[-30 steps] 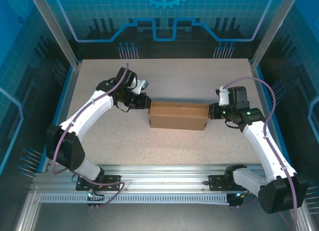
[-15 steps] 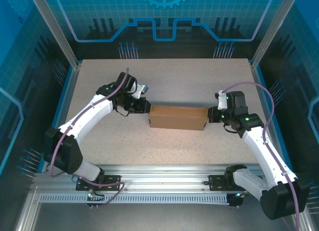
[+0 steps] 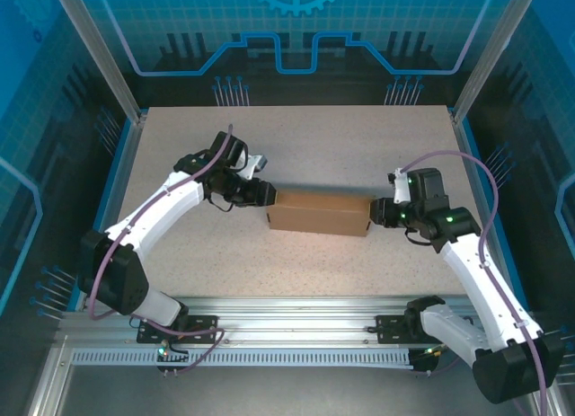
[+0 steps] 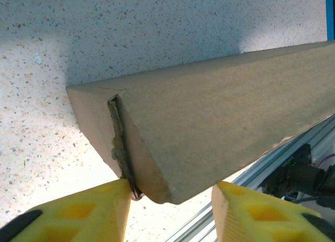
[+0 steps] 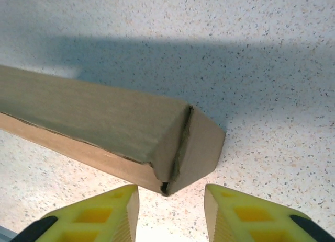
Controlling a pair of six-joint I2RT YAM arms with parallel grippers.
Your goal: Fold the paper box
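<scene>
The paper box (image 3: 319, 213) lies closed on the speckled table, a long brown cardboard block running left to right. My left gripper (image 3: 263, 193) is at its left end and my right gripper (image 3: 375, 212) at its right end. In the left wrist view the box's (image 4: 209, 132) lower corner dips between my open left gripper's (image 4: 170, 192) yellow fingers; one finger (image 4: 112, 205) touches the end flap, the other stands apart. In the right wrist view the box's (image 5: 104, 122) end face sits just beyond my open right gripper (image 5: 171, 192), touching neither finger.
An aluminium rail (image 3: 296, 308) runs along the table's near edge below the arm bases. Blue panels and metal posts (image 3: 126, 84) wall the table at the sides and back. Bare tabletop (image 3: 332, 146) stretches behind the box.
The box's top, open a second ago, now lies shut. Both grippers were shut on the box ends and have since opened.
</scene>
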